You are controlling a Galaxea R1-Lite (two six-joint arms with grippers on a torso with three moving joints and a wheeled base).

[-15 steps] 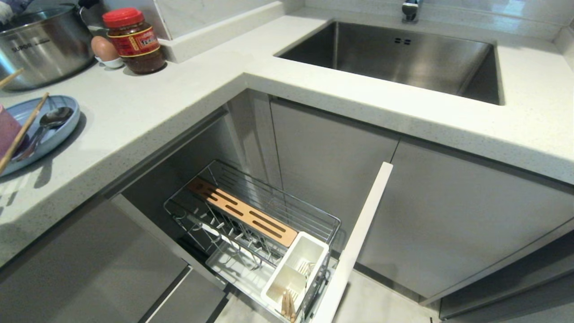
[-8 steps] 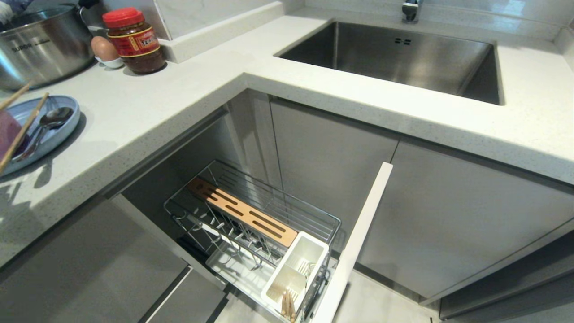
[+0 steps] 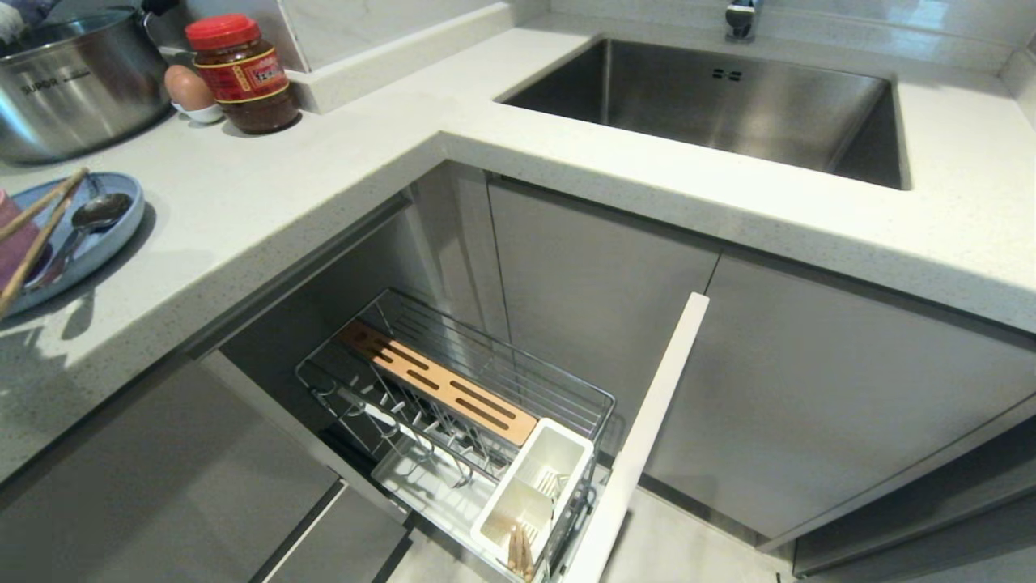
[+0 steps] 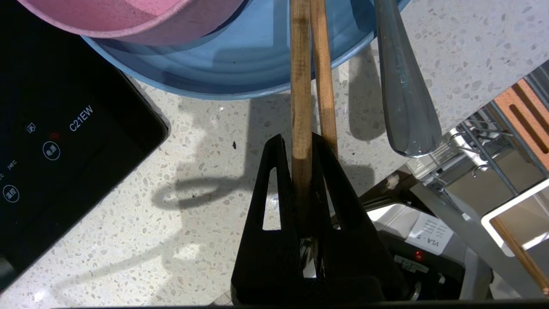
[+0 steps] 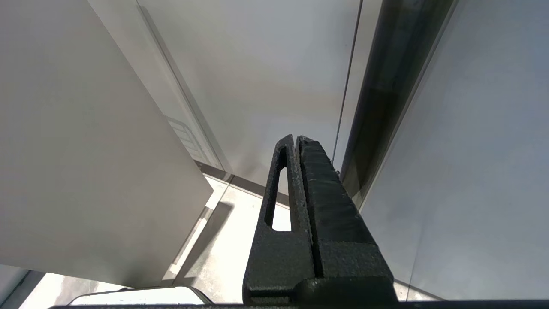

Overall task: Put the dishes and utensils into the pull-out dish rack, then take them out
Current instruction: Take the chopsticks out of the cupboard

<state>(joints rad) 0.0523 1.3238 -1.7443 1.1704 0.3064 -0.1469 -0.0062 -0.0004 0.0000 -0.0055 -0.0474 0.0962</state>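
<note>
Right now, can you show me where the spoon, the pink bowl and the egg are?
spoon (image 3: 95, 212): head view, on its shiny bowl end.
pink bowl (image 4: 141, 17): left wrist view, on its outer side wall.
egg (image 3: 187, 87): head view, on the middle of its shell.

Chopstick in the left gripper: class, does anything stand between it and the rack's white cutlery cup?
Nothing visible does. The left gripper is shut on one chopstick above the counter; the pull-out dish rack stands open below, its cutlery cup uncovered.
</note>
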